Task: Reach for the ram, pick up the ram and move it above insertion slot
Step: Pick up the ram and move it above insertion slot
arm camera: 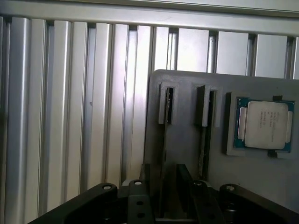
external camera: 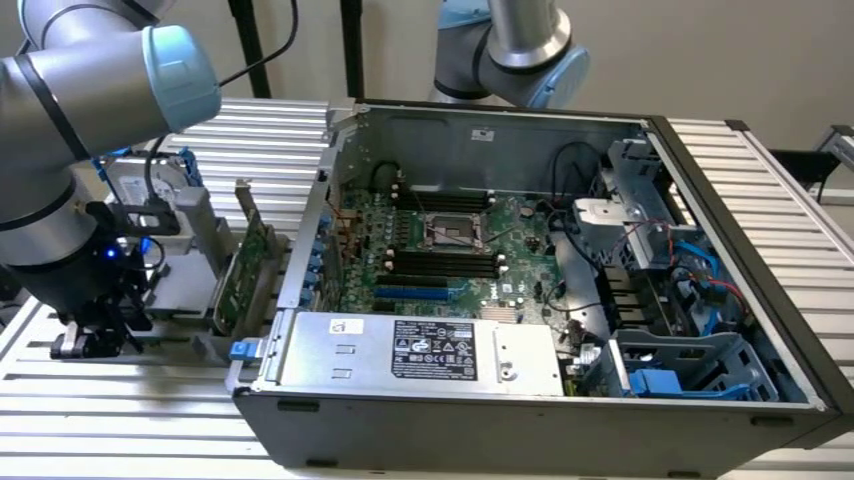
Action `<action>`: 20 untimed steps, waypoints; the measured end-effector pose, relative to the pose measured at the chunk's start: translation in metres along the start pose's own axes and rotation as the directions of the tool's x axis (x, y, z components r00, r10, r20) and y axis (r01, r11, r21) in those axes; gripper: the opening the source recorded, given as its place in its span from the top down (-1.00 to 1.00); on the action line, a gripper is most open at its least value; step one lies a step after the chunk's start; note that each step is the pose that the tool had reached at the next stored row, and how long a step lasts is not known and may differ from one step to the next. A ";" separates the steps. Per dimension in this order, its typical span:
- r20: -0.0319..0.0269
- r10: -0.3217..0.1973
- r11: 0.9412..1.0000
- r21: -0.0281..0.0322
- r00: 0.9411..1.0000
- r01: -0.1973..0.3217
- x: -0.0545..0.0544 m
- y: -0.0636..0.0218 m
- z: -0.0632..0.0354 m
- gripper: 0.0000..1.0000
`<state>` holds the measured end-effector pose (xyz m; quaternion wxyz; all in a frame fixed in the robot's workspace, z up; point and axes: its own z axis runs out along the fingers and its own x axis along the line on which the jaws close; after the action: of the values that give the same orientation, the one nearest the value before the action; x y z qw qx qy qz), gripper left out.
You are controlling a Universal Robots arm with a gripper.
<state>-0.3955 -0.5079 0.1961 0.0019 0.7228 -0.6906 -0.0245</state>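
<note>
The ram [arm camera: 164, 140] stands on its edge in a slot of a grey holder [arm camera: 187, 154], seen from above as a thin dark line. A second thin stick [arm camera: 205, 140] stands in the neighbouring slot. My gripper [arm camera: 166, 203] is open just above the holder, with its black fingers [arm camera: 150, 186] on either side of the first stick's near end and not touching it. In the exterior view my gripper [external camera: 94, 338] hangs low over the table, on the exterior view's left of the open computer case. The motherboard's black insertion slots [external camera: 441, 265] lie inside the case.
A processor chip [arm camera: 264, 123] sits in a pocket of the same holder. A green expansion card [external camera: 247, 270] and a silver hard drive [external camera: 147, 180] stand upright between my arm and the case wall [external camera: 314, 230]. The table is ribbed aluminium [arm camera: 70, 116].
</note>
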 end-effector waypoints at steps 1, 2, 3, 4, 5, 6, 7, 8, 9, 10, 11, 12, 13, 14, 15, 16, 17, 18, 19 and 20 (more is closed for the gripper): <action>0.003 0.000 1.000 0.000 1.000 0.000 0.000 0.0000 0.0000 0.27; 0.006 0.000 1.000 0.000 1.000 0.000 0.000 0.0000 0.0000 0.27; 0.007 0.000 1.000 0.000 1.000 0.000 0.000 0.0000 0.0000 0.27; 0.009 -0.001 1.000 0.001 1.000 0.001 0.000 -0.0001 0.0001 0.27; 0.009 -0.001 1.000 0.001 1.000 0.001 0.000 -0.0001 0.0001 0.27; 0.009 -0.001 1.000 0.001 1.000 0.001 0.000 -0.0001 0.0001 0.32; 0.009 -0.002 1.000 0.000 1.000 0.002 0.000 -0.0001 0.0001 0.32; 0.009 -0.002 1.000 0.000 1.000 0.002 0.000 -0.0001 0.0001 0.32; 0.009 -0.002 1.000 0.000 1.000 0.002 0.000 -0.0001 0.0001 0.46; 0.009 -0.002 1.000 0.001 1.000 0.002 0.000 -0.0001 0.0001 0.50; 0.009 -0.002 1.000 0.000 1.000 0.002 0.000 -0.0001 0.0001 0.50; 0.009 -0.002 1.000 0.000 1.000 0.002 0.000 -0.0001 0.0001 0.50; 0.009 -0.002 1.000 0.000 1.000 0.002 0.000 -0.0001 0.0001 0.65; 0.009 -0.002 1.000 0.001 1.000 0.002 0.000 -0.0001 0.0001 0.65; 0.009 -0.002 1.000 0.000 1.000 0.002 0.000 -0.0001 0.0001 0.65; 0.009 -0.002 1.000 0.000 1.000 0.002 0.000 -0.0001 0.0001 0.65; 0.009 -0.002 1.000 0.000 1.000 0.002 0.000 -0.0001 0.0001 0.65; 0.009 -0.002 1.000 0.000 1.000 0.002 0.000 -0.0001 0.0001 0.69; 0.009 -0.002 1.000 0.000 1.000 0.002 0.000 -0.0001 0.0001 0.69; 0.009 -0.002 1.000 0.000 1.000 0.002 0.000 -0.0001 0.0001 0.73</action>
<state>-0.3955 -0.5080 0.1960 -0.0015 0.7235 -0.6898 -0.0277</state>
